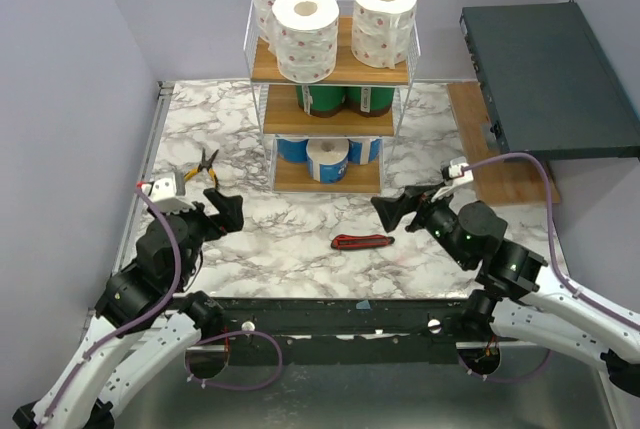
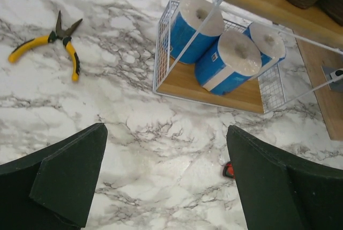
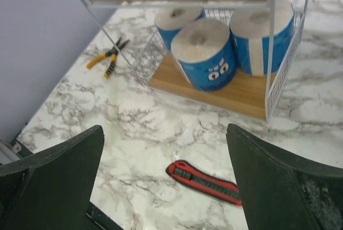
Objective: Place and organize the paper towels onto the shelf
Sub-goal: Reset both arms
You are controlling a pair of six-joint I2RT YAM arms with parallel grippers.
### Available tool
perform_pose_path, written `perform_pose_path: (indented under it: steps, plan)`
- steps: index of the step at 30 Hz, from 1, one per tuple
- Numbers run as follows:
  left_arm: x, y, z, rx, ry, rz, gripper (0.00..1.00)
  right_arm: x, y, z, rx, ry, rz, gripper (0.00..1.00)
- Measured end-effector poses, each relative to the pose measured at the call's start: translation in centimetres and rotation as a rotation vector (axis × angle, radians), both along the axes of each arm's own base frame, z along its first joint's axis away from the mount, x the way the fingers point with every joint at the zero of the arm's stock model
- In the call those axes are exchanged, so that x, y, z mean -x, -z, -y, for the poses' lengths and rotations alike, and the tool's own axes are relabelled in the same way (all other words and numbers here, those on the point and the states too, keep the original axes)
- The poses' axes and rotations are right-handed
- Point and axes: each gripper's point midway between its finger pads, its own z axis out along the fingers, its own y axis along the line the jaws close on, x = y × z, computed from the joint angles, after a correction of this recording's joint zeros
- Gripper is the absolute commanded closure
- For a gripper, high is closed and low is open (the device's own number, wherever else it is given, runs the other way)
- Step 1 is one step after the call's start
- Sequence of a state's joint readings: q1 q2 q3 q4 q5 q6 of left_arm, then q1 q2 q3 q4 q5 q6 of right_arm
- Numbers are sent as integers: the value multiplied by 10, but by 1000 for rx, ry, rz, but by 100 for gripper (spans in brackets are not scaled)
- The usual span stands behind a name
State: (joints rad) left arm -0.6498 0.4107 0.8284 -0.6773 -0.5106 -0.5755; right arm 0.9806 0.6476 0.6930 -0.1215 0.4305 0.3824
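Observation:
The shelf stands at the back middle of the marble table. Three white dotted paper towels sit upright on its top tier. Green-wrapped rolls fill the middle tier, and three blue-wrapped rolls lie on the bottom one. The left wrist view shows the blue rolls on the bottom board; so does the right wrist view. My left gripper hovers open and empty, left of and in front of the shelf. My right gripper is open and empty at the front right.
Yellow-handled pliers lie left of the shelf. A red-and-black utility knife lies on the marble between the grippers. A dark slab rests on a wooden board at the right. Walls close in on three sides.

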Motion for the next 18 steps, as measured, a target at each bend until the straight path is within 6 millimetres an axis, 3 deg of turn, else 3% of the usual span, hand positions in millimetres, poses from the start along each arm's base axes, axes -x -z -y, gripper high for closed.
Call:
perform_pose_path:
  steps: [5, 9, 14, 18]
  plan:
    - [8, 35, -3, 74, -33, -57, 1, 2, 49, -2, 20, 10, -100, 2]
    - [8, 76, 1, 90, -74, -182, 1, 4, 79, -1, 32, 21, -158, 2]
    - [5, 98, 6, 95, -117, -284, 1, 4, 89, -3, 1, 35, -194, 2]
    - [5, 104, 7, 111, -138, -315, 1, -1, 89, -4, -30, 70, -208, 2]
